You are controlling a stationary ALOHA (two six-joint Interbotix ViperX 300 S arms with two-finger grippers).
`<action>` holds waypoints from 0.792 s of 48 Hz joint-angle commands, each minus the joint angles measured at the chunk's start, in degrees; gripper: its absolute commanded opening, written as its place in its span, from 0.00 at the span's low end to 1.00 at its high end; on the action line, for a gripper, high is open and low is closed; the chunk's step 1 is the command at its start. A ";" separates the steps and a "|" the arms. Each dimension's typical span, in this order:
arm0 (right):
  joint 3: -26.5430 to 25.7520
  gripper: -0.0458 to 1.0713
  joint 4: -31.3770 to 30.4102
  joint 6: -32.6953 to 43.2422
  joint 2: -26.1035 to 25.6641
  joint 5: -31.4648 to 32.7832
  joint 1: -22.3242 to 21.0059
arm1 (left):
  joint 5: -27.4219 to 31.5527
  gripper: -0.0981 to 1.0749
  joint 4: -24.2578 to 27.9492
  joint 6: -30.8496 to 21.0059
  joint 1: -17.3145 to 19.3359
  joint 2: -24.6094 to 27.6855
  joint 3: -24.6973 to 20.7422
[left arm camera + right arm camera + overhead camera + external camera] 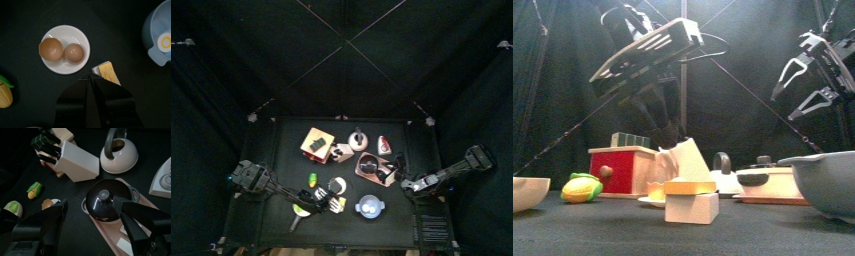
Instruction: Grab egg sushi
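Obs.: small black table [285, 165], crowded with toy kitchenware. Left arm comes in low from its side and reaches toward the table's front. The left gripper [89, 79] is clenched, jaws pressed together with no gap showing and nothing between them. Its tip sits right at the edge of the egg sushi [110, 74], a yellow slab on a white rice block. Cannot tell whether tip and sushi actually touch. Right arm is raised above its side of the table. The right gripper [93, 204] is spread wide and empty, hanging above a black lidded pot [107, 198] that sits on a pink board. Beyond the pot are a white knife block with black handles [77, 160] and a white kettle [120, 153]. A pale blue bowl [160, 35] holding a fried egg lies near the sushi. On the sushi's other side is a round white plate [57, 67] carrying two brown eggs [50, 48]. A yellow corn cob [5, 92] lies well apart from these. From the front, the sushi stands nearest the table's front edge, upright on the table.
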 commanded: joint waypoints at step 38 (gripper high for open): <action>-1.14 0.95 -0.44 0.00 -0.09 0.09 -0.09 | -1.67 0.91 -6.77 -0.18 -0.35 9.23 -10.81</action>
